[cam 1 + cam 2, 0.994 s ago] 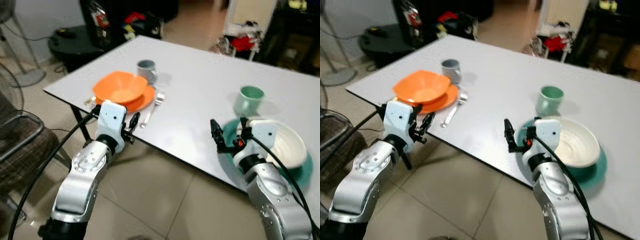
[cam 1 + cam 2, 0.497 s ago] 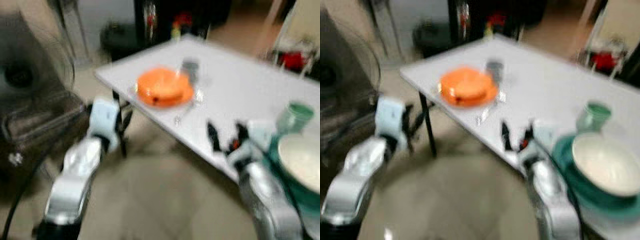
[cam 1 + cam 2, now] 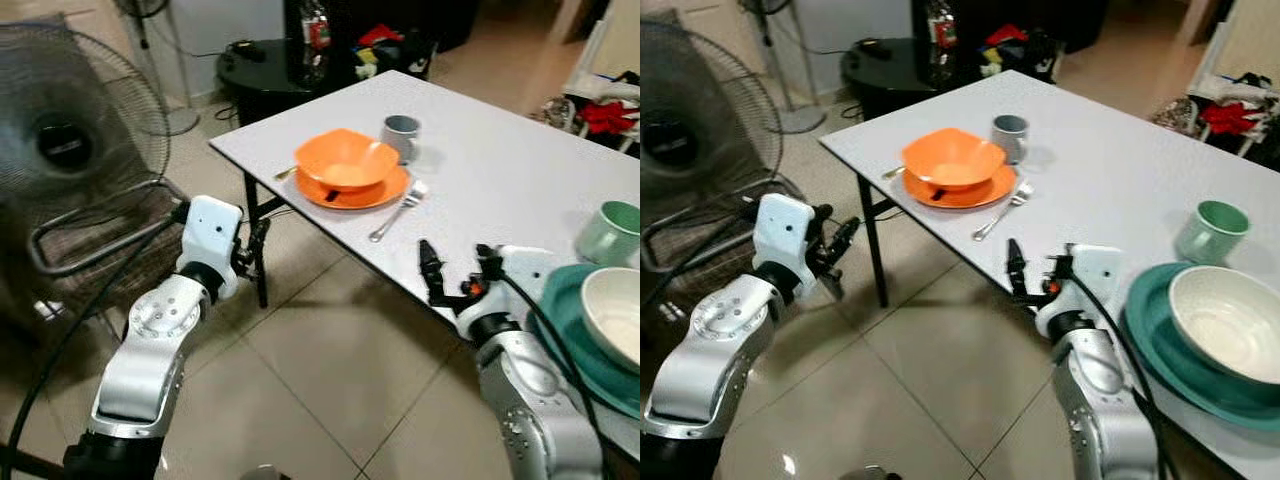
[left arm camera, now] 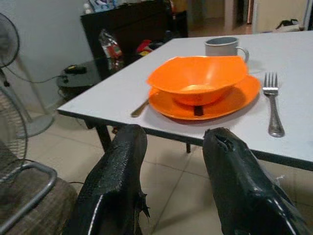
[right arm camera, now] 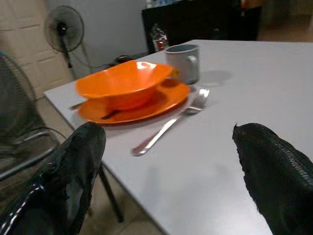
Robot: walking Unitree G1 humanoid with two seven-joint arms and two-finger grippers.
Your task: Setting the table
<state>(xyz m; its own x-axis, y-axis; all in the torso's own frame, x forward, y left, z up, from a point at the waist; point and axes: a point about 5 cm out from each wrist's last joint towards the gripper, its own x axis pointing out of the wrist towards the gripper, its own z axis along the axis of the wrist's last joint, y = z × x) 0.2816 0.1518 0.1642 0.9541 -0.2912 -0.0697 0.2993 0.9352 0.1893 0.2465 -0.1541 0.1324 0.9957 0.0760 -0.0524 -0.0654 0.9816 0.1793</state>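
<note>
Both tools empty, fingers spread. Right tool (image 3: 1032, 272) hovers at surface (image 3: 1110, 170) edge; fork (image 3: 1001, 210) just ahead, orange bowl (image 3: 952, 158) beyond. Left tool (image 3: 252, 248) off-surface. Risk: I sweep the fork off.

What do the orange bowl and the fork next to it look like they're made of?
The orange bowl looks like plastic: thin wall, even colour, dull sheen. The fork looks like polished metal, probably steel, silvery with bright glints along its handle.

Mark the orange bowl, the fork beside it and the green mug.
orange bowl (image 3: 346, 158), left eye view, inside of the bowl.
fork (image 3: 1000, 212), right eye view, middle of the handle.
green mug (image 3: 1210, 231), right eye view, outer wall.
</note>
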